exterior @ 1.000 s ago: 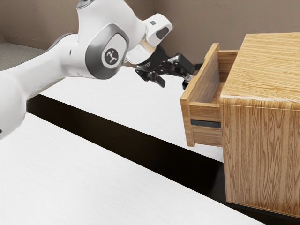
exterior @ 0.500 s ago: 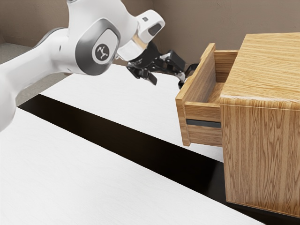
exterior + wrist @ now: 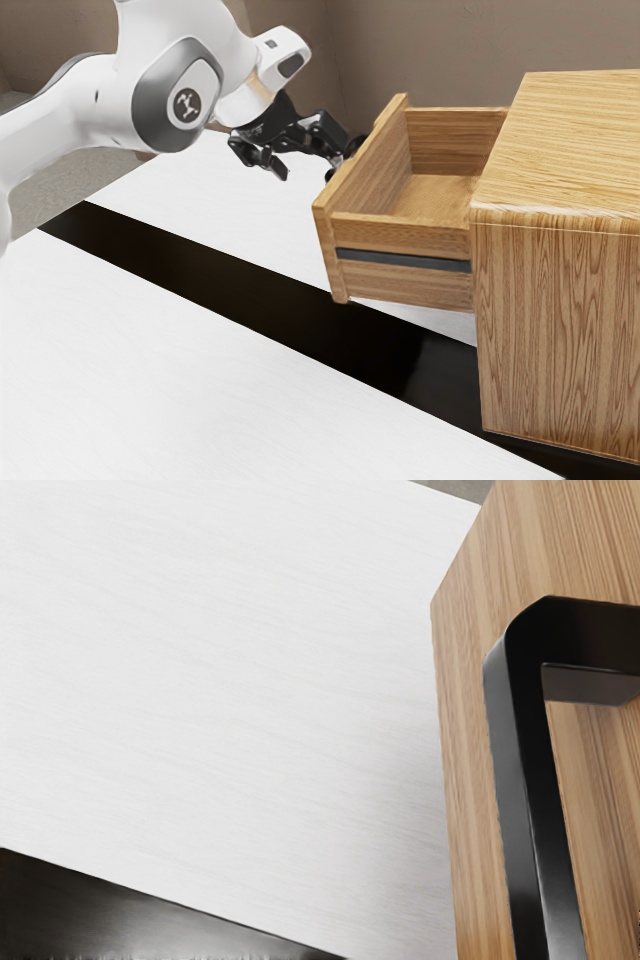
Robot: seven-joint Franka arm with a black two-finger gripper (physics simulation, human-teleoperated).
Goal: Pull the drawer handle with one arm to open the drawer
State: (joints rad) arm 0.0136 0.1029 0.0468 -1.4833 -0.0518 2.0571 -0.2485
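Note:
A wooden cabinet [image 3: 560,300] stands at the exterior view's right. Its top drawer [image 3: 405,265] is pulled well out toward the exterior view's left, and its inside looks empty. My black gripper [image 3: 338,163] is pressed against the drawer's front panel [image 3: 366,160], which hides at most one fingertip. In the wrist view the black drawer handle [image 3: 520,810] runs along the wooden front [image 3: 470,780], very close to my hand. The drawer travels with my hand, pulled by one finger of the open gripper at the handle.
The white tabletop [image 3: 150,380] spreads below and to the exterior view's left. A dark gap [image 3: 250,290] runs across it between two white surfaces. My white arm [image 3: 120,100] comes in from the upper left.
My hand has moved toward the exterior view's left, and the drawer has slid out with it, from slightly open to well open.

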